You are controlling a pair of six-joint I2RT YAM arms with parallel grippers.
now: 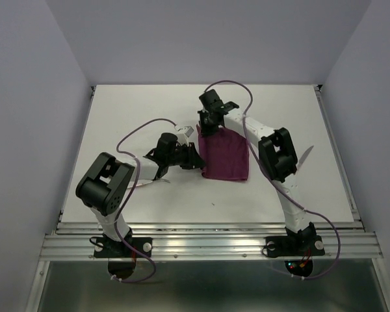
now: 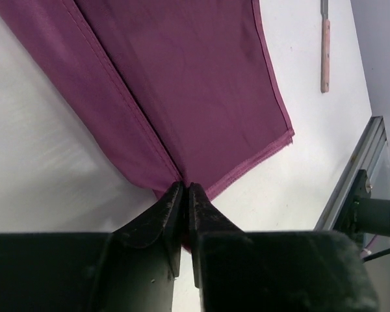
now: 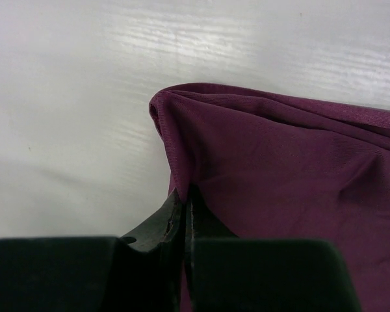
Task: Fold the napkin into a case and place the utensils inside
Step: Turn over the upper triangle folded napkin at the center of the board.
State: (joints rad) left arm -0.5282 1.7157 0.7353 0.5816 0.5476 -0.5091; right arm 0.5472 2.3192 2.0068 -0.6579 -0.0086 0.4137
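**Left end effector** [image 2: 185,188]: jaws drawn together on the left edge of the napkin [image 1: 226,157], where two hemmed layers meet at the tips.

**Napkin:** lies mid-tabletop [image 1: 130,117] as a folded rectangle, not yet a narrow case.

**Right end effector** [image 3: 184,193]: jaws together on the napkin's far-left corner, with the cloth puckered around the tips.

**Utensil** [image 1: 307,155]: rests well apart to the right, outside the cloth.

**Likely hazards:**
- If one end effector pulls while the other holds, the layers would probably shear and the fold skew.
- Thin cloth may cling to a pad on release and lift the top layer open.
- A pucker left at the far corner could spoil the next crease.

**Views compared:**
- The top view alone shows both arms on the same side of the napkin, but each grip is hidden beneath its wrist.
- The left wrist view shows the stacked hems and the utensil's pink handle in full, which the right arm partly covers from above.
- The right wrist view alone shows the bunched corner.
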